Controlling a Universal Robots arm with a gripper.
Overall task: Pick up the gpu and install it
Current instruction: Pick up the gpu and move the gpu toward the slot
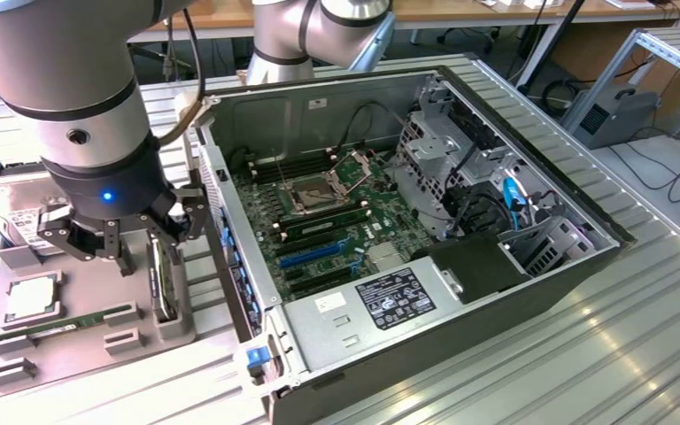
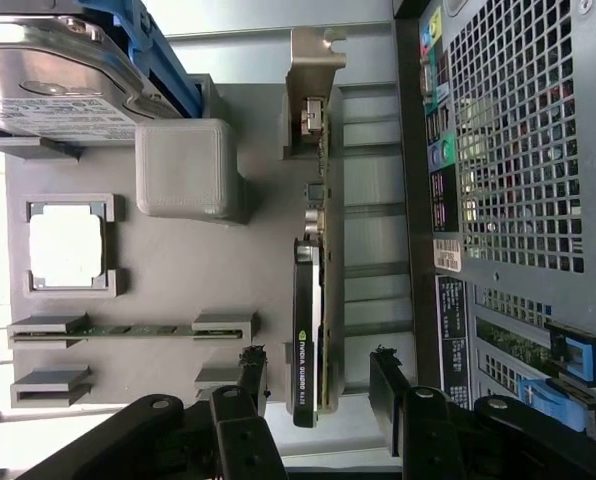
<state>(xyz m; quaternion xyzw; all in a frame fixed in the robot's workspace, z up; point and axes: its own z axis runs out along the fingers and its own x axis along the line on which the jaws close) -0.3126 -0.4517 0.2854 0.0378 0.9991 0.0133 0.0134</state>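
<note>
The gpu [image 2: 308, 310] stands on edge in the grey tray [image 1: 81, 354], on the exterior view's left of the computer case [image 1: 435, 292]. The gripper [image 2: 318, 370] hangs directly over it, empty. Its fingers are spread wide, one on each flat face, and the card's long axis runs between them.

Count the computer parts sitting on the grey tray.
4: hard drive at one end, then processor, memory stick, and the gpu standing on edge on the side nearest the computer case. The gripper leaves the tray's other end in view, with no more parts there.
</note>
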